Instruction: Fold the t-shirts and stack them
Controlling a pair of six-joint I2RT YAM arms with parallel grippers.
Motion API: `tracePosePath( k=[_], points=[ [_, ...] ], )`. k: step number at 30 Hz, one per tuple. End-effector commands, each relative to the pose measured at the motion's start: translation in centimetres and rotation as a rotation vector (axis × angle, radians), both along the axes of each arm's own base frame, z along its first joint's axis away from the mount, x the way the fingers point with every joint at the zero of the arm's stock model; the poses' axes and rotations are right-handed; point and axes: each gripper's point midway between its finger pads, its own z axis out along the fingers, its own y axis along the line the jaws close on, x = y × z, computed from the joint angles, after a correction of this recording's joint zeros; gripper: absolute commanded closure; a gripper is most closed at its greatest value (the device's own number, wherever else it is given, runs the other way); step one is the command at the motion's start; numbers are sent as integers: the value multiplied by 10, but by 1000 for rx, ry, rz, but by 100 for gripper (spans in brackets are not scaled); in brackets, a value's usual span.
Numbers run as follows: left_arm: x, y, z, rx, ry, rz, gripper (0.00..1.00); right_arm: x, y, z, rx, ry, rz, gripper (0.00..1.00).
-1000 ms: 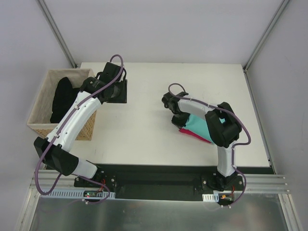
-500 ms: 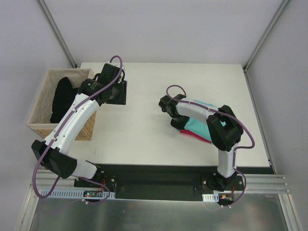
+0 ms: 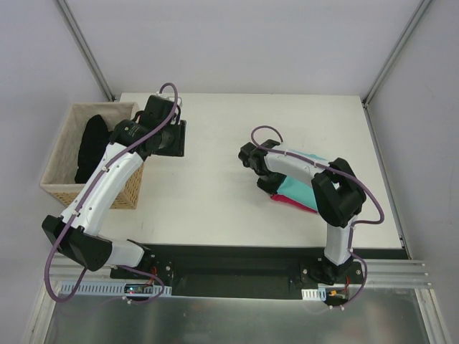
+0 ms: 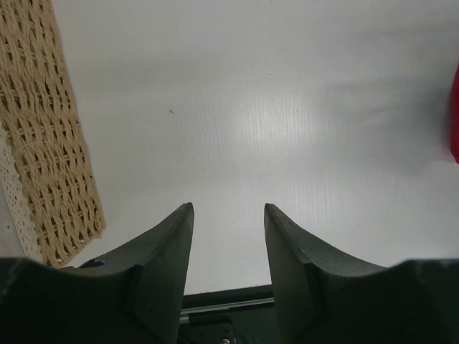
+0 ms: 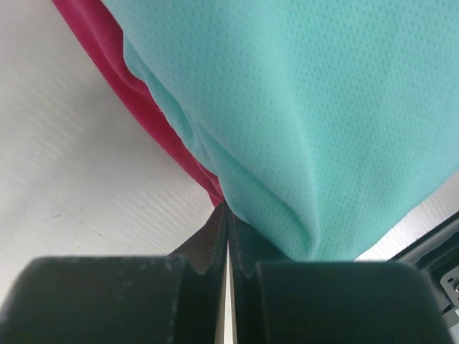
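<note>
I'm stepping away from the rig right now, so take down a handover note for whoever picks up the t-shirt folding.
Left tool: open and empty, over bare table beside the wicker basket.
Right tool: shut, at the edge of the shirt pile; can't tell whether it pinches any cloth.
Shirts: teal t-shirt lies on the pink t-shirt, on the table's right half.
Done: both look folded and stacked.
Left: probably neaten the pile and draw the right arm clear.
The black garment in the basket isn't part of the job.
</note>
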Motion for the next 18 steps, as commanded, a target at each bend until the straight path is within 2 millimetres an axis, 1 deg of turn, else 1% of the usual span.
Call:
tracePosePath(
  k=[1, 9, 18],
  points=[
    [-2, 4, 6, -6, -18, -9, 56, -3, -11, 18, -22, -26, -39, 99],
    [-3, 0, 2, -19, 0, -15, 57, -17, -19, 14, -26, -7, -65, 99],
    [-4, 2, 3, -20, -7, -8, 57, -17, -21, 15, -37, -6, -61, 99]
  ],
)
